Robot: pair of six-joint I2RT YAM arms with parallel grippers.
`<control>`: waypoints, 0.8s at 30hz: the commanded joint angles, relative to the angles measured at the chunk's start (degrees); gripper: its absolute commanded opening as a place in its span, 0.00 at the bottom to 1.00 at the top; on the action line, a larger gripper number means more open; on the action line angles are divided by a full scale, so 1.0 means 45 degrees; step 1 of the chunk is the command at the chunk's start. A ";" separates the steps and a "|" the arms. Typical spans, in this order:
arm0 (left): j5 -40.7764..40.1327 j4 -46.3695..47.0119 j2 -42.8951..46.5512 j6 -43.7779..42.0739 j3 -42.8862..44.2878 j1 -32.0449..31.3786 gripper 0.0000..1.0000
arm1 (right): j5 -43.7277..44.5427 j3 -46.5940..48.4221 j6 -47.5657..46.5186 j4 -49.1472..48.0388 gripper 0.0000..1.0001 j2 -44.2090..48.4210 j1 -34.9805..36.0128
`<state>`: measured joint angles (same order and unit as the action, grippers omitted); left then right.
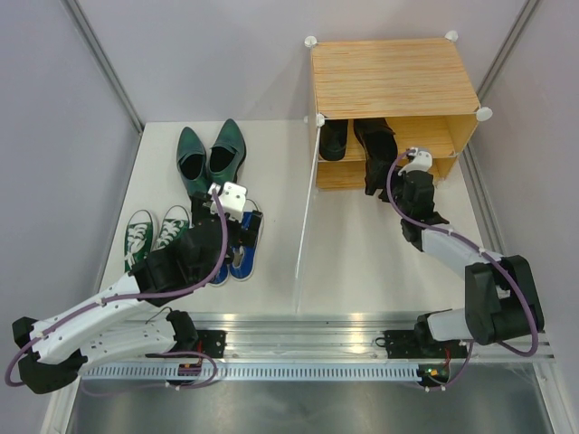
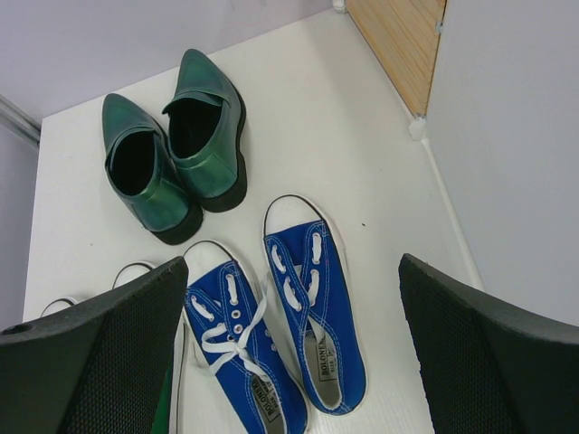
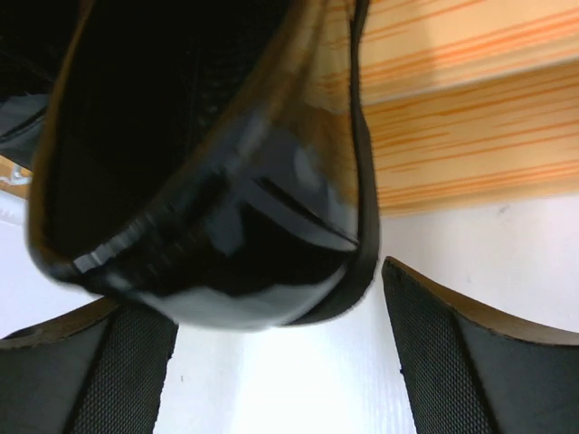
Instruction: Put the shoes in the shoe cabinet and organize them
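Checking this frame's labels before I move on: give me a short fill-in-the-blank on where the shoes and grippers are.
1. The left gripper hangs open over the blue sneakers, whose laces are ___.
2. The right gripper is open at the ___ of a black shoe at the cabinet.
3. Pairs lying on the table outside it: ___.

Missing words: white; heel; three.
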<state>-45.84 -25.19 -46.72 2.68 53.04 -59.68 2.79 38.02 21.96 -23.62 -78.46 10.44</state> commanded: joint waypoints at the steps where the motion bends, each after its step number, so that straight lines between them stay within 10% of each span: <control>1: 0.0168 0.0246 0.0031 -0.0400 -0.0028 0.0059 1.00 | -0.0091 0.0963 -0.0211 -0.0983 0.89 -0.0416 0.0102; 8: 0.0168 0.0227 0.0070 -0.0439 -0.0028 0.0079 1.00 | -0.0249 0.1551 -0.0191 -0.0203 0.56 -0.0340 0.0103; 24: 0.0461 0.0207 0.0167 -0.0380 0.0011 0.0098 1.00 | 0.0006 0.3364 -0.0016 0.2591 0.30 0.1264 0.0122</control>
<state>-44.53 -25.19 -46.72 2.46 53.04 -59.53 4.45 47.42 20.36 -11.40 -73.95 10.72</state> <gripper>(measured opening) 0.993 0.770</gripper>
